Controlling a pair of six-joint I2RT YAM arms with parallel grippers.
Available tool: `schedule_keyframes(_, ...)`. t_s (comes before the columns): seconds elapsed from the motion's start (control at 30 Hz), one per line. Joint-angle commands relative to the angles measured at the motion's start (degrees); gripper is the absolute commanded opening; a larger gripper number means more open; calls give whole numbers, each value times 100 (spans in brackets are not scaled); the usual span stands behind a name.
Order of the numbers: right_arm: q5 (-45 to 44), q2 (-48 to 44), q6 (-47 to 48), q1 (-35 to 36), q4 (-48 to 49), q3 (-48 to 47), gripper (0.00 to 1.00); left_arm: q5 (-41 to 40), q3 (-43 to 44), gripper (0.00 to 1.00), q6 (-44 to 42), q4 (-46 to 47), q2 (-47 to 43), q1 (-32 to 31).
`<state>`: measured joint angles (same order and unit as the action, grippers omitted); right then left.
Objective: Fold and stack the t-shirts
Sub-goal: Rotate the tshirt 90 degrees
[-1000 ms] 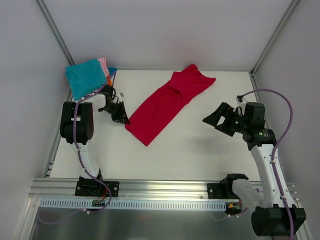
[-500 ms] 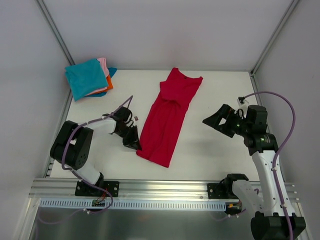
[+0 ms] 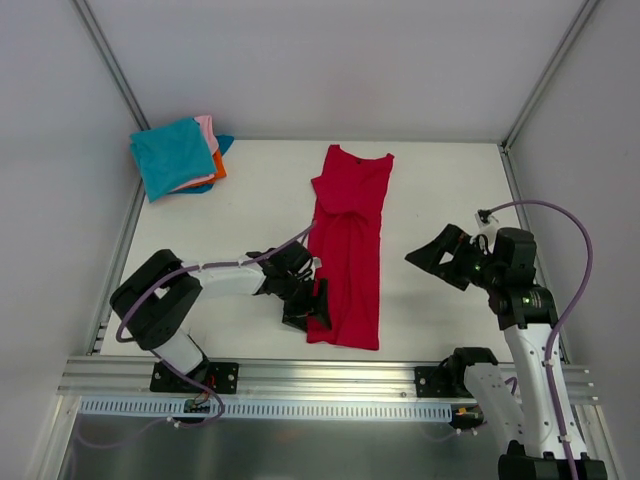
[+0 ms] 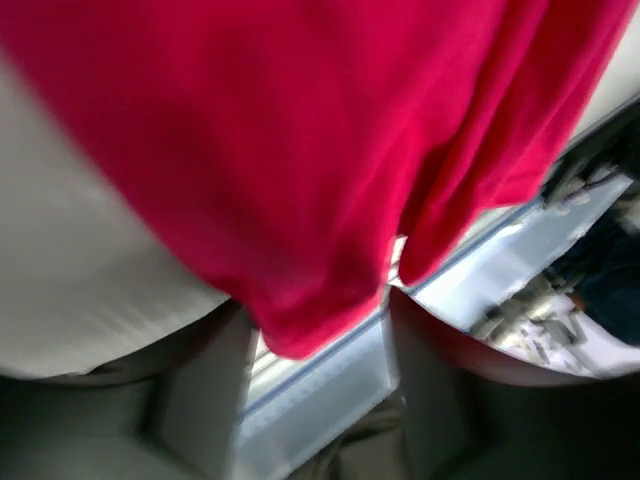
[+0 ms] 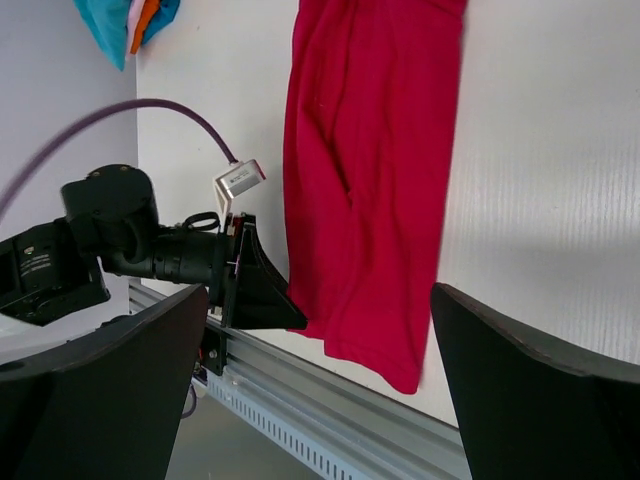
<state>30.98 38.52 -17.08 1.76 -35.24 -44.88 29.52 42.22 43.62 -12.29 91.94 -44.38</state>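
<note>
Okay, your red shirt lies lengthwise mid-table, collar toward far wall, hem near front rail. Left gripper sits at hem's left corner; wrist view blurred, cloth between fingers, can't tell if clamped or let go. Right gripper hovers right of shirt, jaws spread wide, empty. Folded stack, teal on top, in far left corner.

plain red t-shirt, teal-topped stack, white table
</note>
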Motion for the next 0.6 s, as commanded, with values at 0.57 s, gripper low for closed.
schedule_keyframes(0.57,295,3780,-489,2082,2162,-467,81,-2626,735,99,-248,-1512,-4823,-238)
